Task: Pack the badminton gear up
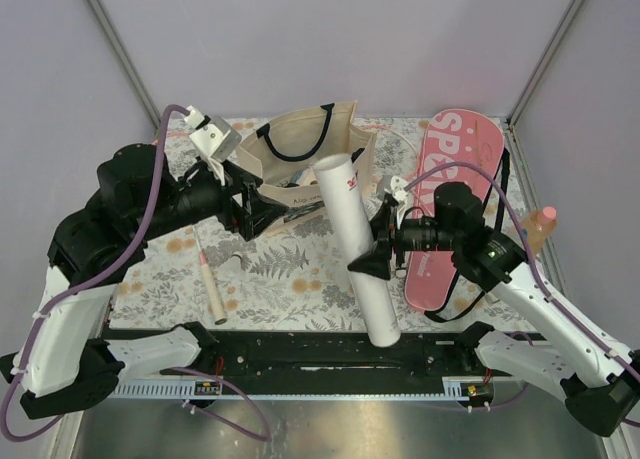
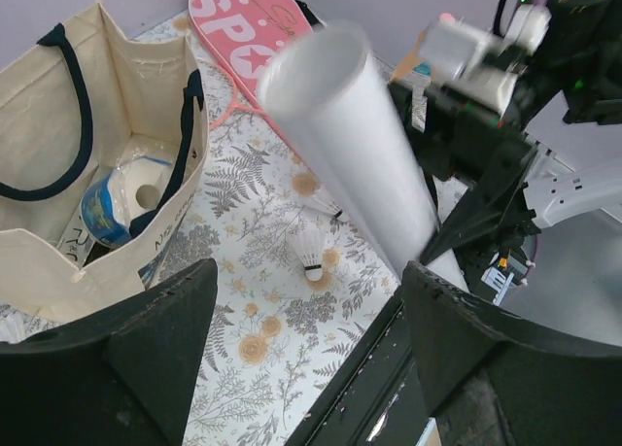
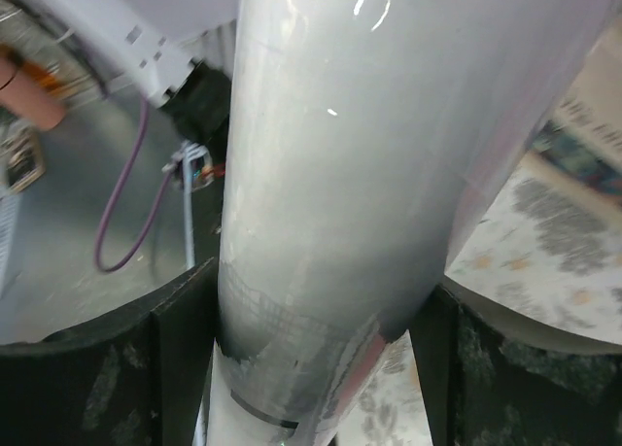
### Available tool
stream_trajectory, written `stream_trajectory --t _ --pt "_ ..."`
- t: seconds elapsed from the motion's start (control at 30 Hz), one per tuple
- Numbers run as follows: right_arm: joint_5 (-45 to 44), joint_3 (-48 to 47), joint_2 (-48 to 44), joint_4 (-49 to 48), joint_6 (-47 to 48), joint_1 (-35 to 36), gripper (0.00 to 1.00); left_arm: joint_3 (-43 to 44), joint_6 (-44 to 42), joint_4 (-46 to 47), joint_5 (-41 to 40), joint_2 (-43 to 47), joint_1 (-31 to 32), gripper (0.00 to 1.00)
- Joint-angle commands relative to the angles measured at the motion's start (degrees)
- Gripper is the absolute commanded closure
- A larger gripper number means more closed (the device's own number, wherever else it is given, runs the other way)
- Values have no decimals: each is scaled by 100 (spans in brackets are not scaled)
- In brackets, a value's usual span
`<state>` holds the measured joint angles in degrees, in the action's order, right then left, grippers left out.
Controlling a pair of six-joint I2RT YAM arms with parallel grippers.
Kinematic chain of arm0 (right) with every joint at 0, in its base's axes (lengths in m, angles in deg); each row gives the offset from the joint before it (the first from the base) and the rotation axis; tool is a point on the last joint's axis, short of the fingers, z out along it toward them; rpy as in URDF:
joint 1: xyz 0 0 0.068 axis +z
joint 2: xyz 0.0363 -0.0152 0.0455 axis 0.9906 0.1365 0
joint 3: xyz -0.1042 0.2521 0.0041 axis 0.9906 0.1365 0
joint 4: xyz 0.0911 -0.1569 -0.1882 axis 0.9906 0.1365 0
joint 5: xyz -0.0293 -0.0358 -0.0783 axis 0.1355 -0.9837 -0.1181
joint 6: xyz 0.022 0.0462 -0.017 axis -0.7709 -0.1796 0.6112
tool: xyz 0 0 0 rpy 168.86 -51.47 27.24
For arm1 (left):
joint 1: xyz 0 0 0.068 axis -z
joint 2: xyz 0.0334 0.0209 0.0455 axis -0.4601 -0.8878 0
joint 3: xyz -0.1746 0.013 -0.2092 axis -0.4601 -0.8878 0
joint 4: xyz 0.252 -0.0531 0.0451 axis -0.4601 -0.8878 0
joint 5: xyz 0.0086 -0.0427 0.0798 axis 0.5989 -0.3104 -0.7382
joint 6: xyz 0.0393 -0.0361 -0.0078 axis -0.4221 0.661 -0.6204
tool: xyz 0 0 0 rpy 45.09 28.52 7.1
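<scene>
My right gripper [image 1: 377, 253] is shut on the long white tube [image 1: 356, 241] around its middle. The tube is lifted and tilted, its open end towards the tote bag. In the right wrist view the tube [image 3: 340, 174] fills the gap between both fingers of the right gripper [image 3: 311, 329]. A white shuttlecock [image 2: 310, 251] lies on the floral cloth, seen between the spread fingers of my left gripper [image 2: 309, 277], which is open, empty and high above it. The left gripper [image 1: 262, 212] hovers beside the bag. The pink "SPORT" cover [image 1: 449, 204] lies flat at the right.
A beige tote bag [image 1: 300, 149] with black handles stands open at the back centre, with a blue-labelled roll [image 2: 105, 209] inside. A badminton racket lies at the left, its slim beige handle towards the front. A small bottle with a pink cap [image 1: 543, 223] stands at the right edge.
</scene>
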<state>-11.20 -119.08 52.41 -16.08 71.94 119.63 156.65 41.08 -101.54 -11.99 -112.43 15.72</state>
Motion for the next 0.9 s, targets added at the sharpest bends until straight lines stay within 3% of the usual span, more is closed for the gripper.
stream_trajectory --t 0.0,0.23,0.43,0.6,0.67,0.77,0.87 --pt "1103 475 -179 -197 -278 225 50 347 -76 -533 90 -344 4 22" --pt "1438 836 -109 -136 -305 419 50 233 152 -420 634 -880 -31 32" --pt "1429 845 -57 4 -200 445 52 -92 328 -34 1908 -1206 -233 44" --pt "1367 722 49 347 46 454 52 -339 487 205 2639 -1250 -426 66" --pt "1394 669 84 400 38 463 53 -383 417 205 2674 -1233 -453 64" --pt "1438 608 119 479 203 463 54 -287 49 12 2421 -1171 -479 40" --pt "1446 634 163 497 214 463 55 -225 -198 -33 2043 -996 -488 30"
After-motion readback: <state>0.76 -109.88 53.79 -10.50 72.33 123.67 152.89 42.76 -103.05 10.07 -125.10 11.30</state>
